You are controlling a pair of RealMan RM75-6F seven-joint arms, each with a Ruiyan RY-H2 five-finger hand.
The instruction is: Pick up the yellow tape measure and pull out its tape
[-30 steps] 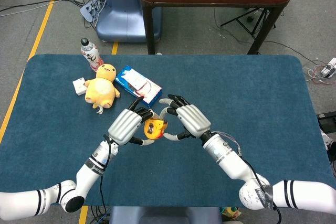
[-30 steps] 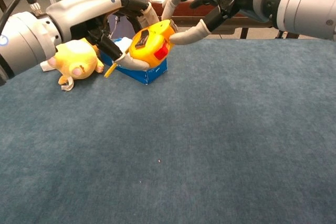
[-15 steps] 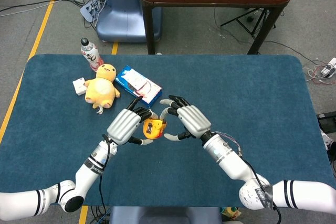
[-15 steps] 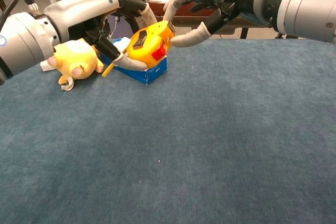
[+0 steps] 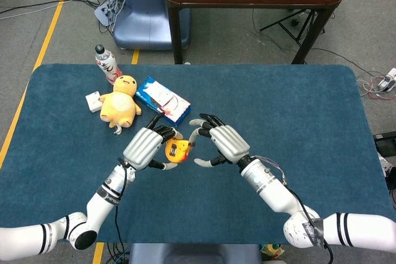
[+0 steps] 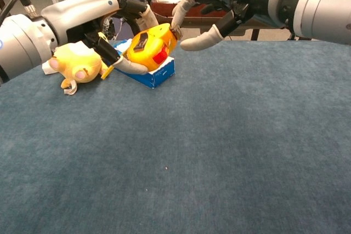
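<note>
Left hand (image 6: pixel 118 23) gripping yellow plastic tape measure (image 6: pixel 149 46) above blue bench (image 6: pixel 230 146) | right hand (image 6: pixel 219 4) holding nothing, fingers spread, fingertip at its tape end

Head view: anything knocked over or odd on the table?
The yellow plush duck lies on its back near the blue box. The left hand holds the yellow tape measure off the table; no tape visibly out.
</note>
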